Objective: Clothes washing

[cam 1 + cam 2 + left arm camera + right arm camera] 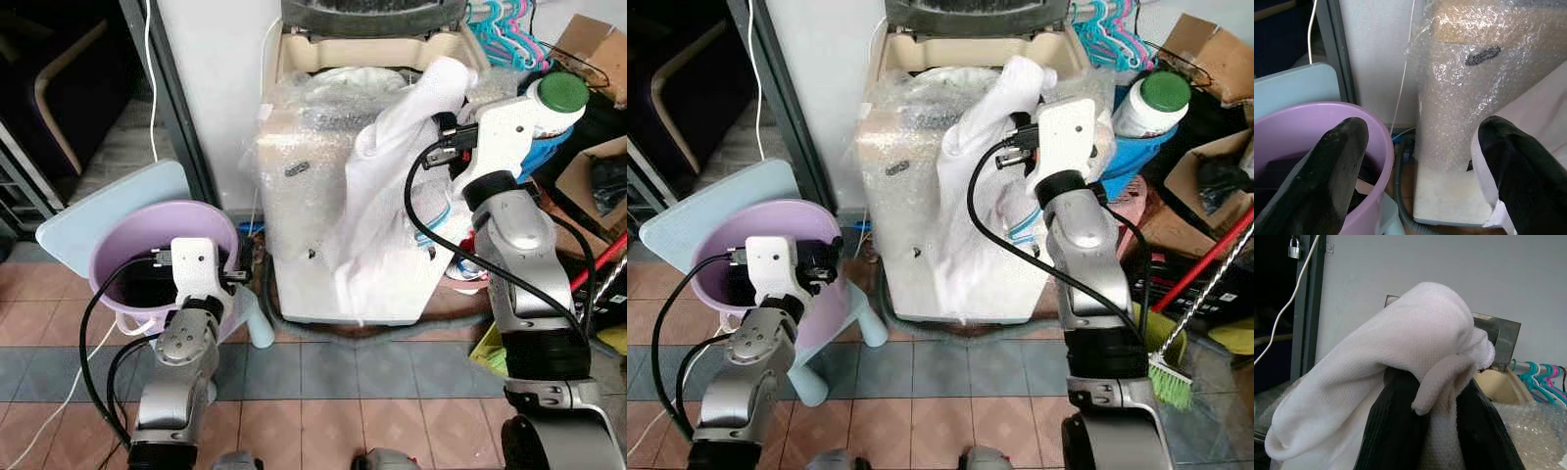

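Here we hold a white garment (392,176) up at the bubble-wrapped washing machine (323,196).

Nearest us, our left gripper (1420,176) hangs with its fingers (1337,166) spread wide and gripping nothing, at the rim of the purple basin (147,245), which rests on a pale blue stool (108,201) beside the machine. Further on, our right gripper (1422,426) is clamped on the garment's bunched top near the machine's open top, the cloth draping down the machine's front. Beyond hang teal and pink hangers (505,24); a green-capped bottle (1151,98) stands to the right.
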Available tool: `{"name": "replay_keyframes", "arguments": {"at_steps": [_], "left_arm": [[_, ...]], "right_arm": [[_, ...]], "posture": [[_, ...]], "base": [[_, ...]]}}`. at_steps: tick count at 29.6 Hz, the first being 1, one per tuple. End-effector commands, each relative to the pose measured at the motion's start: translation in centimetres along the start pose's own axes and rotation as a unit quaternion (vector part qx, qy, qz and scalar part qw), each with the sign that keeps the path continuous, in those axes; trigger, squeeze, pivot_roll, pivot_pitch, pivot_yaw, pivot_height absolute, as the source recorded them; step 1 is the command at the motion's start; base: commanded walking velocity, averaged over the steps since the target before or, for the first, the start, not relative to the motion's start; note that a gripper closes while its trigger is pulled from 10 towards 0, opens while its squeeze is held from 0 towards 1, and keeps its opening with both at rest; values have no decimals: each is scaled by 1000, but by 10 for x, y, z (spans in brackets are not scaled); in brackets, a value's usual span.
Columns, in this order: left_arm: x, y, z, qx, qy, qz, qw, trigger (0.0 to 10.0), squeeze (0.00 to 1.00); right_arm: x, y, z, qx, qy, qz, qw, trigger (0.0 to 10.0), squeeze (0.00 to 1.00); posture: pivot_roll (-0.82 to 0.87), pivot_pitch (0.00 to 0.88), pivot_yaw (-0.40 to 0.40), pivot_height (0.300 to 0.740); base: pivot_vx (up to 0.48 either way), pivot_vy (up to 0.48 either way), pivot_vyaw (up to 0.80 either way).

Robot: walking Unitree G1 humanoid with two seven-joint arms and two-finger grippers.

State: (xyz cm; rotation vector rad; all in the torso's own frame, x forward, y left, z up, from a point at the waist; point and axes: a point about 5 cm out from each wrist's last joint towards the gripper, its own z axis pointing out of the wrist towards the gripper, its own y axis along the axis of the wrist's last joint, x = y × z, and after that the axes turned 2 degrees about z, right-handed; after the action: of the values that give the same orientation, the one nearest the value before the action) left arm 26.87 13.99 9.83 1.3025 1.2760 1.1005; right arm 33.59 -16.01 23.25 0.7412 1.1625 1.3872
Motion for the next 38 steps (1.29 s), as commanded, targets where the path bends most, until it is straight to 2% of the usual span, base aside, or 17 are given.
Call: {"name": "replay_keyframes", "arguments": {"at_steps": [1,7,11,19,25,30,33,34,35,37,38], "left_arm": [[4,0,-1,5,8,7,1000,10000,0],[4,0,0,7,7,10,1000,10000,0],[4,0,0,9,5,13,1000,10000,0],[4,0,1,10,9,18,1000,10000,0],[4,0,1,10,9,17,1000,10000,0],[4,0,1,12,12,20,1000,10000,0],[3,-1,2,15,13,21,1000,10000,0],[2,-1,2,18,14,24,999,10000,0],[2,-2,2,20,15,25,999,10000,0],[2,-3,2,22,22,25,999,10000,0],[2,-3,2,21,24,24,999,10000,0]], "right_arm": [[6,16,4,-38,15,1,999,10000,0],[4,16,6,-41,10,8,999,10000,0],[-5,20,11,-47,-5,4,999,10000,0],[-28,38,32,-72,-45,-11,996,10000,0],[-35,54,49,-92,-45,-35,994,10000,0],[-41,68,63,-107,-54,-35,992,10000,0],[-55,100,81,-142,-70,-48,986,10000,0],[-62,116,87,-158,-82,-53,983,10000,0],[-75,142,92,-182,-112,-48,976,10000,0],[-89,169,93,-211,-148,-47,965,10000,0],[-93,175,92,-218,-157,-49,962,10000,0]], "posture": [[16,81,27,740],[13,81,31,740],[11,81,31,740],[19,77,32,740],[24,76,26,740],[27,75,24,740],[24,75,23,740],[23,74,20,740],[24,74,15,740],[30,72,1,740],[31,73,-2,740]], "base": [[469,0,569],[469,0,554],[469,0,128],[469,0,0],[471,0,0],[468,0,0],[255,0,0],[0,0,0],[0,0,0],[0,0,0],[0,0,0]]}}
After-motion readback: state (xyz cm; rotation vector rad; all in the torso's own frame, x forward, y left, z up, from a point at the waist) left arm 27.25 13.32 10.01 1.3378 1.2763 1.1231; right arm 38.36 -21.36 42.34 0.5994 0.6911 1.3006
